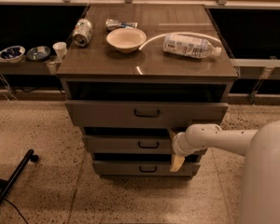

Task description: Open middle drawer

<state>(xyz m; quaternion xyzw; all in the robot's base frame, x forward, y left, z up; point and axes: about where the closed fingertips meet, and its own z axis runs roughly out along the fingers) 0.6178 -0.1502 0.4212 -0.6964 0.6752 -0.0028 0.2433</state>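
The gripper [173,148] is seen just right of the handle [148,145] of the middle drawer [112,145], jaws apart, nothing held. The handle is best centred between them before a straight outward pull is made.

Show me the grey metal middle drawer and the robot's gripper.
grey metal middle drawer [116,144], camera view, left half of its front panel.
gripper [173,148], camera view, midway between its fingertips, at the drawer front's right end.

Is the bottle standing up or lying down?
Lying down: the bottle is on its side on the cabinet top. The tool is in front of the middle drawer.
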